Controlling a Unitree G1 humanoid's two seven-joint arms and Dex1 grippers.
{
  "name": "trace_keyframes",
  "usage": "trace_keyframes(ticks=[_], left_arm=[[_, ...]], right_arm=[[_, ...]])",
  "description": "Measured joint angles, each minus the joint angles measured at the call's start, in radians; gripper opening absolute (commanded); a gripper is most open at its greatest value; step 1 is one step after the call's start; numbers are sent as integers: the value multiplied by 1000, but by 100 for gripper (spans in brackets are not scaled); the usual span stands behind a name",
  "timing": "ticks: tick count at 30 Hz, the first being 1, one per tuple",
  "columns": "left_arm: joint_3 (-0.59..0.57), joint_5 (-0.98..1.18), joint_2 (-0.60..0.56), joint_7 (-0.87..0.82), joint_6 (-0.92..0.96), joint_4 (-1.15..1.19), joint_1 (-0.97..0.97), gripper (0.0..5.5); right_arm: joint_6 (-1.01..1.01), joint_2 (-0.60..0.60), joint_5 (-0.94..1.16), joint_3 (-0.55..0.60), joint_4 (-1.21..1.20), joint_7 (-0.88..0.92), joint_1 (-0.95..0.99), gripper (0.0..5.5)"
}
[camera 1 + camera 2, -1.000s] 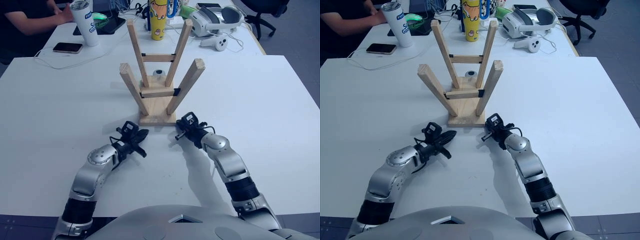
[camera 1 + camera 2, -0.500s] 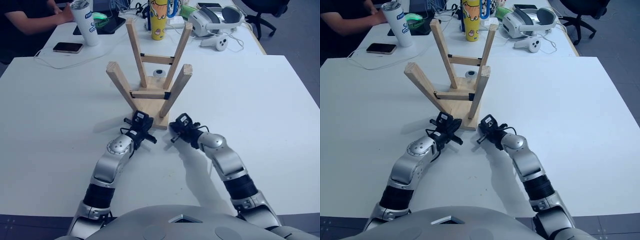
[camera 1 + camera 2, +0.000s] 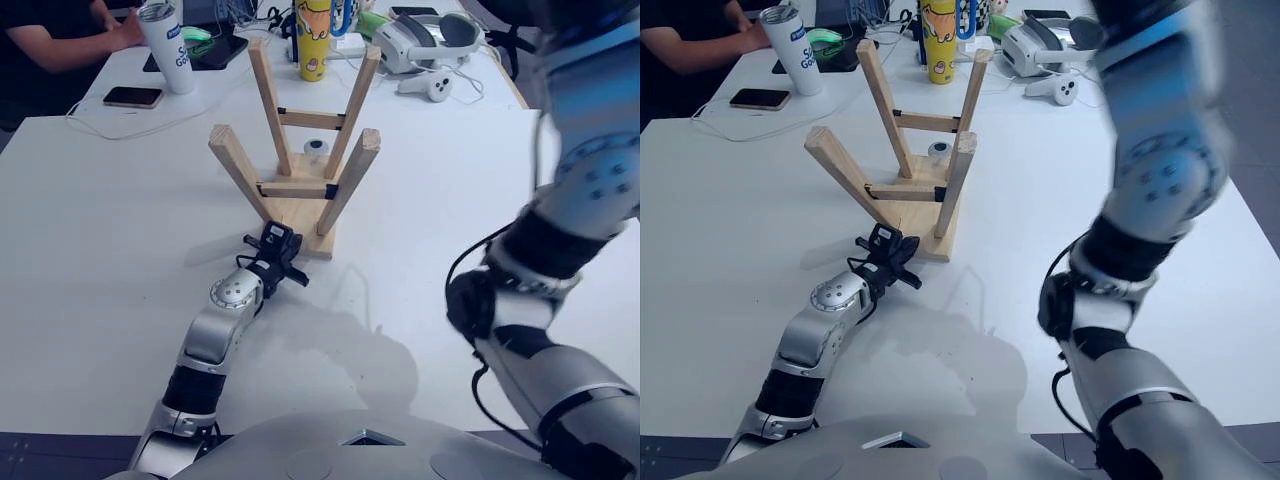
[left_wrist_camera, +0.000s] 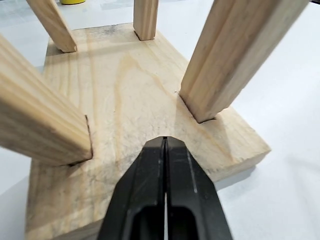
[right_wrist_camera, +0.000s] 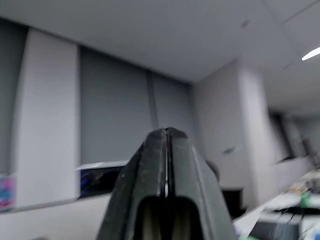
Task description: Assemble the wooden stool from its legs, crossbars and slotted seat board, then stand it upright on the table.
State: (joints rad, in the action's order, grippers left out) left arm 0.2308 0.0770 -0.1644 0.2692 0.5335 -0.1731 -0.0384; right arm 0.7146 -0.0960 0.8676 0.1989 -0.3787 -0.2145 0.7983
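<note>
The wooden stool sits upside down on the white table, its seat board on the tabletop and its four legs pointing up. Crossbars join the legs. My left gripper is shut with nothing in it, and its tip rests at the seat board's near edge between two legs. In the head view the left gripper is at the board's near-left corner. My right arm is lifted high at the right. The right gripper is shut and empty, pointing up into the room.
Beyond the table's far edge stand a tumbler, a phone, a yellow cup, a headset and a controller. A small round object lies behind the stool. Bare tabletop spreads left and right of the stool.
My right arm has swung up from the table beside the seat board to high overhead. The left gripper moved in to the board's near edge. The stool turned slightly and shifted left.
</note>
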Motion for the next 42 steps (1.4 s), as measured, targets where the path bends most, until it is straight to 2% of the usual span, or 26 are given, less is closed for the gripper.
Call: trace_keyframes(ticks=[1, 2, 4, 8, 12, 16, 19, 21, 25, 28, 31, 36, 42], left_arm=[[0, 0, 0, 0, -3, 0, -1, 1], [-2, 1, 1, 0, -14, -1, -3, 1], [-11, 0, 2, -3, -16, 4, -8, 1], [-38, 0, 39, -39, -22, 49, -27, 1], [-46, 0, 60, -51, -40, 91, -50, 1], [-46, -2, 61, -51, -75, 112, -53, 1], [-45, -13, 54, -50, -122, 118, -42, 1], [-54, -28, 26, -44, -167, 111, -32, 1], [-77, -44, -55, 15, -221, -11, -45, 1], [-79, -79, -218, 130, -195, -60, -60, 1], [-64, -108, -335, 227, -123, -14, -62, 1], [-18, -148, -389, 286, -37, 32, -53, 1], [15, -164, -362, 279, -20, 77, -92, 1]], right_arm=[[20, 2, -15, -37, 2, 11, -41, 0], [73, 0, -70, -135, 33, 43, -177, 0], [42, -17, -118, -199, 11, 63, -263, 0], [15, -28, -149, -232, -12, 54, -285, 0], [35, 15, 11, -138, 56, 12, -224, 0], [-11, 8, 191, 55, 97, 39, -86, 0], [-55, -44, 166, 99, 156, 32, -63, 0], [-88, -115, 40, 60, 224, -7, -117, 0], [-241, -215, -259, -143, 357, -176, -255, 0], [-393, -226, -370, -228, 460, -330, -268, 0], [-512, -231, -457, -286, 504, -432, -271, 0], [-517, -228, -486, -348, 476, -523, -272, 0], [-395, -160, -507, -475, 372, -514, -368, 0]])
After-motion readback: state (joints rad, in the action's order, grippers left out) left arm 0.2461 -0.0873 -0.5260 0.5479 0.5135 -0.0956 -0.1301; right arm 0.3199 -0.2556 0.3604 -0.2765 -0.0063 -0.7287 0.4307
